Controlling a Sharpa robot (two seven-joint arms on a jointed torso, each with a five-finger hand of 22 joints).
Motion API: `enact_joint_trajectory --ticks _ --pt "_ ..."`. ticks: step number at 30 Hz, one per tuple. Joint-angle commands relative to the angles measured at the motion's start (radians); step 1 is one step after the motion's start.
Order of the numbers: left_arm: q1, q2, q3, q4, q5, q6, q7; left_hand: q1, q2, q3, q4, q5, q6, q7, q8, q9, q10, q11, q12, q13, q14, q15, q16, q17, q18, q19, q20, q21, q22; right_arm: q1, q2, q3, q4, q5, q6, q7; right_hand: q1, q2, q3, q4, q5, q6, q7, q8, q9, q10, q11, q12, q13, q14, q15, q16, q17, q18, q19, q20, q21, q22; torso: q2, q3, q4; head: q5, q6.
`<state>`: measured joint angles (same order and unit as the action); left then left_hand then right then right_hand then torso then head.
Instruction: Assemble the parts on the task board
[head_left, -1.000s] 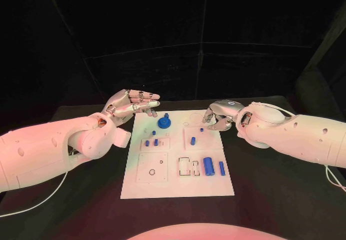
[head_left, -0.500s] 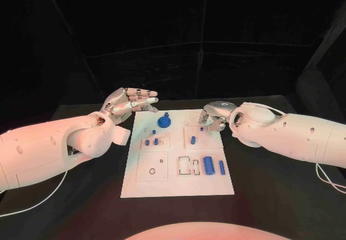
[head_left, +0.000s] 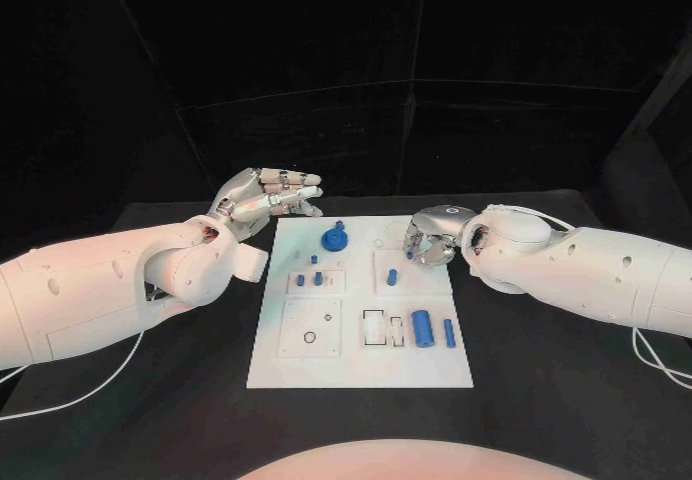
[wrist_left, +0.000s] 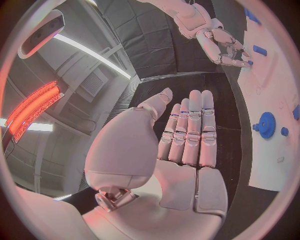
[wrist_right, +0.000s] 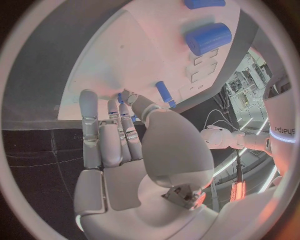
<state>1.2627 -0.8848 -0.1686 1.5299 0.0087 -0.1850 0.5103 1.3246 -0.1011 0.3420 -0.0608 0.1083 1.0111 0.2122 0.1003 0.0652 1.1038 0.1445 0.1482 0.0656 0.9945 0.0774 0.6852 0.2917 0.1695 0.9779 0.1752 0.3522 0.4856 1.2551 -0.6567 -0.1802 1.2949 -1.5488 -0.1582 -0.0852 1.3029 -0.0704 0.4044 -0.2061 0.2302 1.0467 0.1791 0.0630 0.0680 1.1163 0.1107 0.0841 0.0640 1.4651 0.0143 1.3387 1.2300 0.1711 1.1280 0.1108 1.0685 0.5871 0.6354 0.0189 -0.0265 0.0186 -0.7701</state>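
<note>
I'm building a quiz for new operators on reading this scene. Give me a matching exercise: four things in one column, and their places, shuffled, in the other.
Things:
1. blue gear
2. thick blue cylinder
3. left hand
4. right hand

Places:
A. lying on the near right part of the task board
B. over the board's far right part, fingers pointing down
C. on the board's far left part
D. off the board, by its far left corner, holding nothing

Pairs: 1-C, 2-A, 3-D, 4-B
</note>
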Motion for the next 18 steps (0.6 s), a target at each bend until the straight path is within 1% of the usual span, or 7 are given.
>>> enact_joint_trajectory --ticks 1,8,14,18 --pt "0.002 0.002 0.001 0.0 0.025 -0.022 0.035 0.002 0.014 -0.004 0.002 -0.003 -0.008 -0.003 -0.001 0.001 -0.011 -0.001 0.005 0.001 0.006 0.0 -0.006 -0.002 0.011 0.004 0.004 -0.006 -0.004 0.0 0.006 0.001 -0.003 -0.008 0.027 -0.009 0.002 0.012 0.007 0.0 -0.004 0.006 -0.001 0.004 0.001 0.004 -0.002 0.005 -0.001 0.053 0.004 0.005 0.002 0.0 -0.003 0.007 0.008 0.003 0.0 -0.0002 0.0 0.003 -0.002" --pt "0.002 0.002 0.001 0.001 0.033 -0.028 0.042 0.008 0.017 -0.002 -0.001 -0.002 -0.01 -0.003 0.0 0.001 -0.014 -0.001 0.007 0.001 0.007 -0.001 -0.007 -0.004 0.012 0.007 0.004 -0.008 -0.006 -0.004 0.017 0.001 -0.014 -0.011 0.035 -0.012 0.004 0.017 0.02 0.001 -0.012 0.008 -0.001 0.004 0.001 0.005 -0.002 0.007 -0.001 0.052 0.003 0.009 0.003 -0.001 -0.004 0.007 0.015 0.011 0.0 -0.0009 -0.001 0.003 -0.006" --pt "0.002 0.002 0.001 0.002 0.034 -0.026 0.043 0.011 0.019 -0.001 -0.002 -0.002 -0.011 -0.002 0.001 0.002 -0.015 -0.001 0.008 0.0 0.007 -0.001 -0.007 -0.005 0.012 0.009 0.003 -0.008 -0.008 -0.01 0.026 0.001 -0.022 -0.012 0.043 -0.015 0.005 0.022 0.033 0.003 -0.019 0.014 -0.002 0.005 0.002 0.011 -0.003 0.011 -0.001 0.052 0.003 0.014 0.007 -0.003 -0.002 0.007 0.025 0.024 0.0 -0.0006 -0.0009 0.003 -0.009" --pt "0.003 0.002 0.001 0.001 0.034 -0.025 0.043 0.014 0.02 -0.001 -0.003 -0.002 -0.011 -0.002 0.001 0.002 -0.016 -0.001 0.009 0.001 0.008 -0.001 -0.008 -0.006 0.012 0.01 0.003 -0.009 -0.009 -0.013 0.029 0.001 -0.023 -0.016 0.046 -0.019 0.009 0.031 0.047 0.006 -0.03 0.032 -0.008 0.01 0.004 0.031 -0.009 0.023 0.001 0.053 -0.001 0.022 0.012 -0.005 0.003 0.005 0.039 0.045 -0.001 -0.0002 -0.0002 0.004 -0.011"
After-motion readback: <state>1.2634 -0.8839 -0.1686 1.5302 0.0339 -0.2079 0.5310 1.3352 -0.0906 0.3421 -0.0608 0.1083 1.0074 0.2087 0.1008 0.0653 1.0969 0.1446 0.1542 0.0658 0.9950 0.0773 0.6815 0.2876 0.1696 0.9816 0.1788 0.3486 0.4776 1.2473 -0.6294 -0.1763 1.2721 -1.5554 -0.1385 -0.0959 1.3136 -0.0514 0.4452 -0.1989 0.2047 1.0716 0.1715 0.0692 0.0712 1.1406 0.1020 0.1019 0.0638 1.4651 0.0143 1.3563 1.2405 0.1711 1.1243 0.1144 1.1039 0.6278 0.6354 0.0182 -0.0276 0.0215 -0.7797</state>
